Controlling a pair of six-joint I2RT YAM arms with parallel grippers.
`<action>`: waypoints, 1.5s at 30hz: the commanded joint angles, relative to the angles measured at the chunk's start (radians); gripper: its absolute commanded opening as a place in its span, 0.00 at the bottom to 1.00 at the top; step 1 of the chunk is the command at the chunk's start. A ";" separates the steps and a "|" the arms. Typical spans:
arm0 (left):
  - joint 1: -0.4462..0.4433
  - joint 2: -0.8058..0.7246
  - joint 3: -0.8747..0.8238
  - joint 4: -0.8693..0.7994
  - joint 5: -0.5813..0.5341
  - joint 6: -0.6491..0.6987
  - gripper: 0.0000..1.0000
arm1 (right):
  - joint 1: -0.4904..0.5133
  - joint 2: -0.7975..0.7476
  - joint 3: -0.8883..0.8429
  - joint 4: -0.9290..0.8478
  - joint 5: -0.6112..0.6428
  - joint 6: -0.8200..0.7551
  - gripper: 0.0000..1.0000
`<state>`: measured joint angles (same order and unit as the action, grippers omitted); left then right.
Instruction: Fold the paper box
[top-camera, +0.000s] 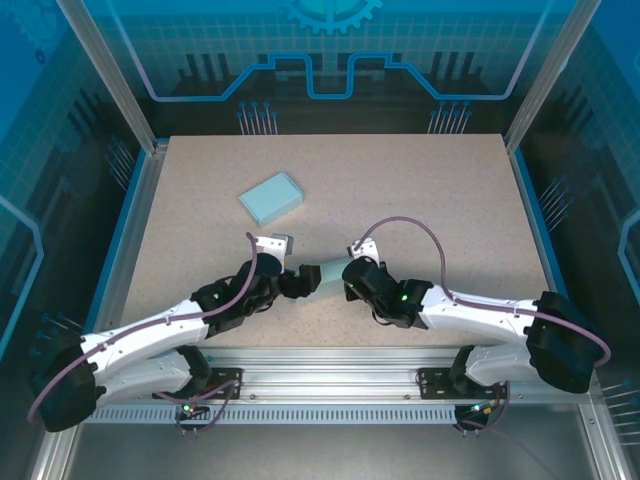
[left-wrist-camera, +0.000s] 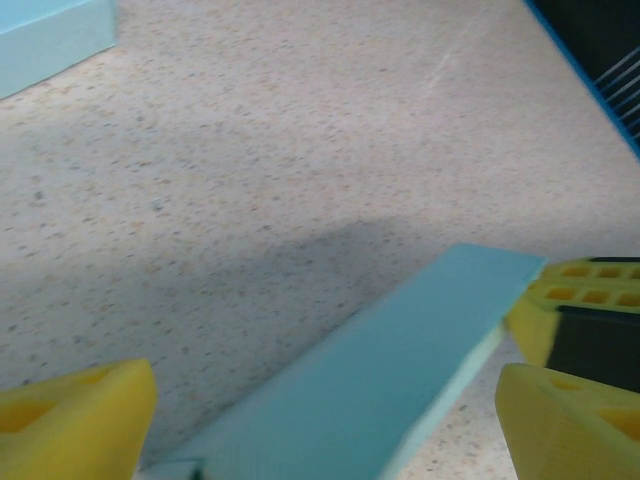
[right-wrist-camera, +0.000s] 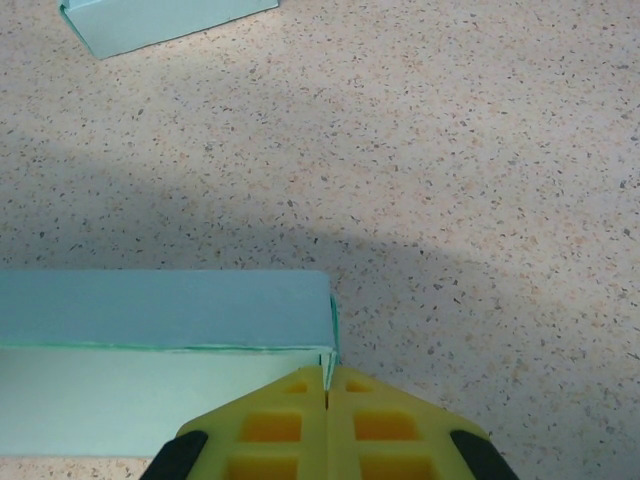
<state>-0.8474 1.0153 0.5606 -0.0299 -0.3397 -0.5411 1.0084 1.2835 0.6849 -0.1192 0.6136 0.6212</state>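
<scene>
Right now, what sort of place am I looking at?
Probably an enclosed robot test cell, not a home: a speckled table fenced by aluminium posts, blue circuit-print walls, and two arms bolted to a rail.

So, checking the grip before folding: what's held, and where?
The paper box, its corner edge pinched in the right gripper; the left gripper stands open around it.

From overhead I get bright, even light on the table (top-camera: 420, 200), and the blue walls (top-camera: 60, 150) around it look dimmer. My left wrist view is soft: the yellow fingers (left-wrist-camera: 70, 420) in the lower corners are out of focus, and the paper box (left-wrist-camera: 400, 370) is blurred along its edge. A broad grey shadow crosses the middle of both wrist views. The right one is crisp, with the speckle sharp.
</scene>
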 joint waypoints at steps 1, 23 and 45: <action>-0.005 -0.008 0.047 -0.087 -0.115 -0.035 0.90 | 0.018 0.031 0.001 -0.097 -0.032 0.004 0.00; 0.016 0.069 -0.007 -0.107 -0.118 -0.165 0.80 | 0.048 0.096 0.048 -0.123 -0.002 0.002 0.00; -0.004 0.183 -0.203 0.133 -0.118 -0.279 0.61 | 0.073 0.023 0.076 -0.171 -0.033 -0.012 0.35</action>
<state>-0.8364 1.1568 0.4397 0.2165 -0.4564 -0.8139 1.0492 1.3247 0.7559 -0.2363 0.6617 0.6086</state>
